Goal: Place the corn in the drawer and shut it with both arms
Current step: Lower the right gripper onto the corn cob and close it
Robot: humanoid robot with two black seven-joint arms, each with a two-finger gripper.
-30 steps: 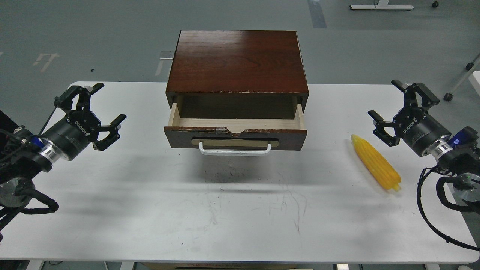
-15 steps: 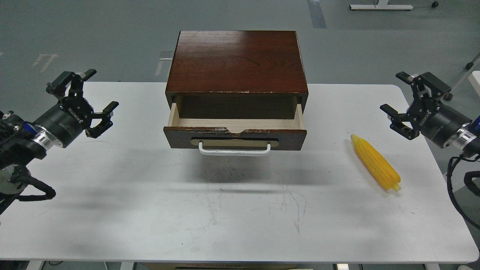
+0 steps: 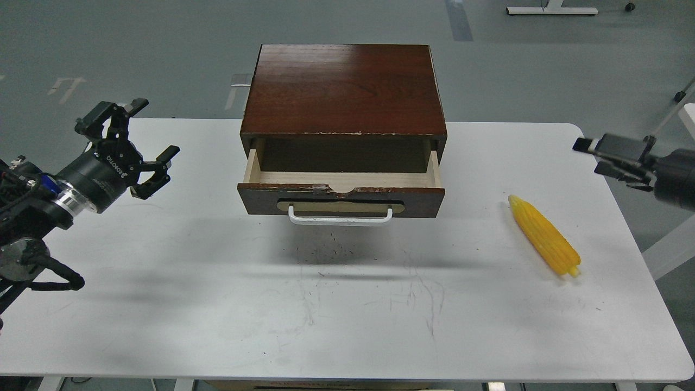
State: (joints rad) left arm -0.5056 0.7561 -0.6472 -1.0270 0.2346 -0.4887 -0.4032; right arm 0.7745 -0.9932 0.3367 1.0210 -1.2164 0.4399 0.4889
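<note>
The yellow corn (image 3: 543, 237) lies on the white table (image 3: 217, 282) at the right, tip pointing towards the far left. The dark wooden drawer (image 3: 418, 200) is pulled partly out of the cabinet (image 3: 342, 87); its pale interior shows nothing inside. My left gripper (image 3: 133, 136) is open and empty, held above the table's left side, well left of the drawer. My right gripper (image 3: 589, 157) is blurred near the right edge of the view, above the table's far right, beyond the corn; its fingers stand apart and hold nothing.
The cabinet stands at the table's far middle, with a plain panel under the drawer hidden from here. The drawer's white handle (image 3: 339, 217) juts towards me. Grey floor lies beyond the table, with a stand's base (image 3: 551, 9) at the far right.
My right arm has drawn back to the right and up, away from the corn. My left gripper moved left, then slightly back towards the drawer. The corn and the drawer have not moved.
</note>
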